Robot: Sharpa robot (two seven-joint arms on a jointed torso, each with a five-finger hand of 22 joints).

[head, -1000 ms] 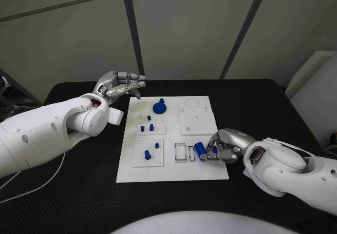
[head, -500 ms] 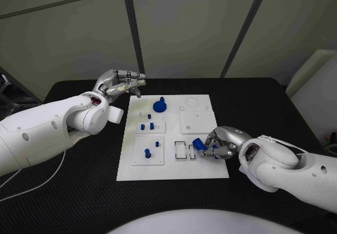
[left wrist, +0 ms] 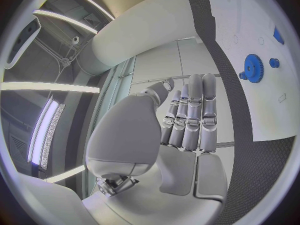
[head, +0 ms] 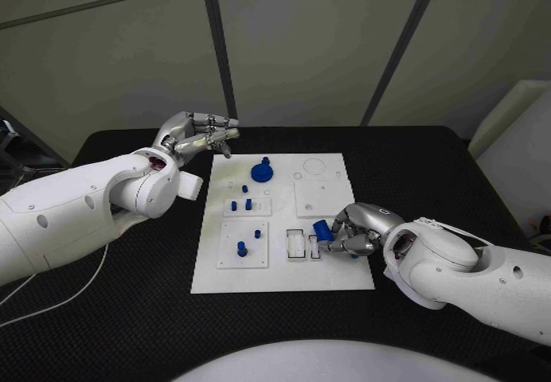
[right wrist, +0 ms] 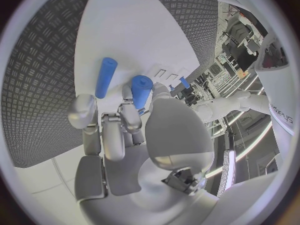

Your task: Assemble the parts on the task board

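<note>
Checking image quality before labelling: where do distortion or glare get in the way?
Right wrist view: fisheye bends the task board edges; the right robot hand hides part of the blue cylinder it holds. Left wrist view: bright ceiling strips glare beside the left robot hand. Head view: evenly lit.

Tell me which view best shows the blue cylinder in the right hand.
The right wrist view: the blue cylinder sits close up between the right hand's fingertips. The head view shows only its small blue end above the hand.

Black table (head: 138, 318), grey wall panels (head: 310, 56) w/ dark dividers behind.
</note>
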